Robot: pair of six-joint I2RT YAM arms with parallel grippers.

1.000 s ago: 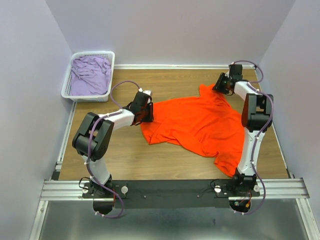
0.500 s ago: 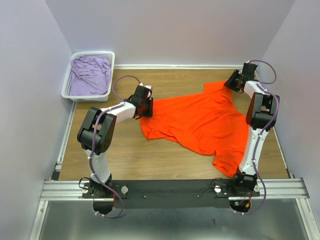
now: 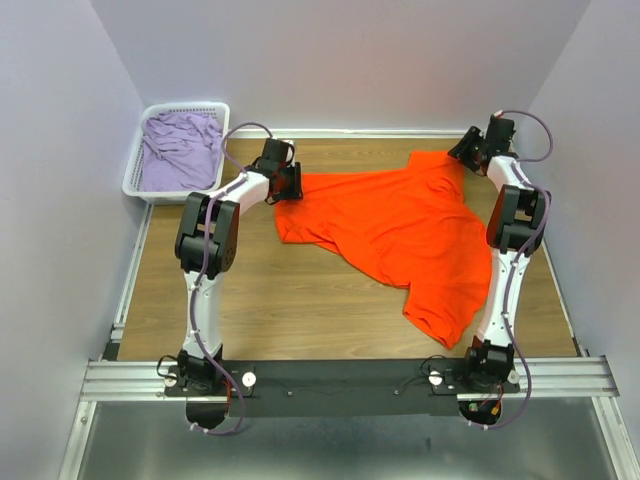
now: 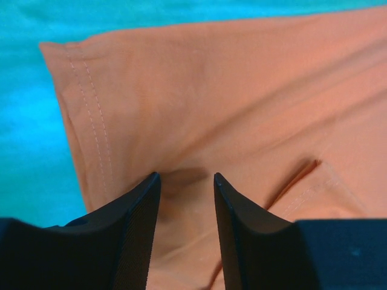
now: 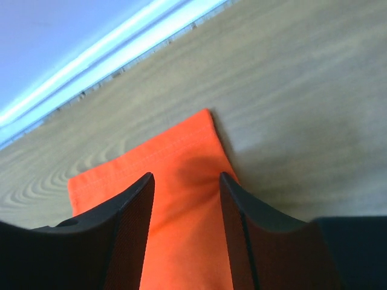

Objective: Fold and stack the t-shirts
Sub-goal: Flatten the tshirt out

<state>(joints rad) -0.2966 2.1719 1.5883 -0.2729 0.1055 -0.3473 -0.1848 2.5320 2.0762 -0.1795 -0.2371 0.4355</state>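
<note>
my left gripper (image 4: 186,181) is opening at a hemmed edge of the orange t-shirt (image 3: 400,230). my right gripper (image 5: 186,178) is opening at another corner of it at the upper right of the top view. the shirt lies spread on the table (image 3: 270,300), trailing toward the lower right. the lilac t-shirt (image 3: 180,150) sits crumpled in the basket (image 3: 136,186) at upper left.
</note>
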